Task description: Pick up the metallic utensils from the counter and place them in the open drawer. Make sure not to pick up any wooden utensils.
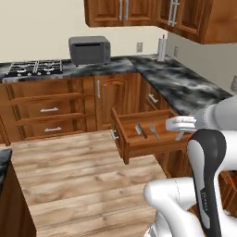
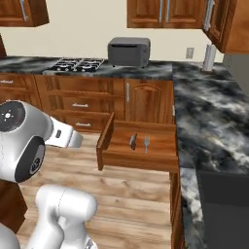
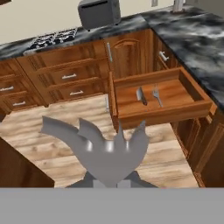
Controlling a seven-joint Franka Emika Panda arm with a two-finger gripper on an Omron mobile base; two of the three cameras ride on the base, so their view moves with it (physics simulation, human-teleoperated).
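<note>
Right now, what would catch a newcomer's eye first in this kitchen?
Probably the open drawer jutting out over the wooden floor, with a small cleaver and a fork lying inside. In the hand view, a big silver fork looms close up, held in the shut end effector.

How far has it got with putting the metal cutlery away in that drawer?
Two pieces already lie in the open drawer: the cleaver and a small fork. The gripper is shut on a larger fork, its tines looming close in the hand view. What's left is carrying that fork over and dropping it in.
</note>
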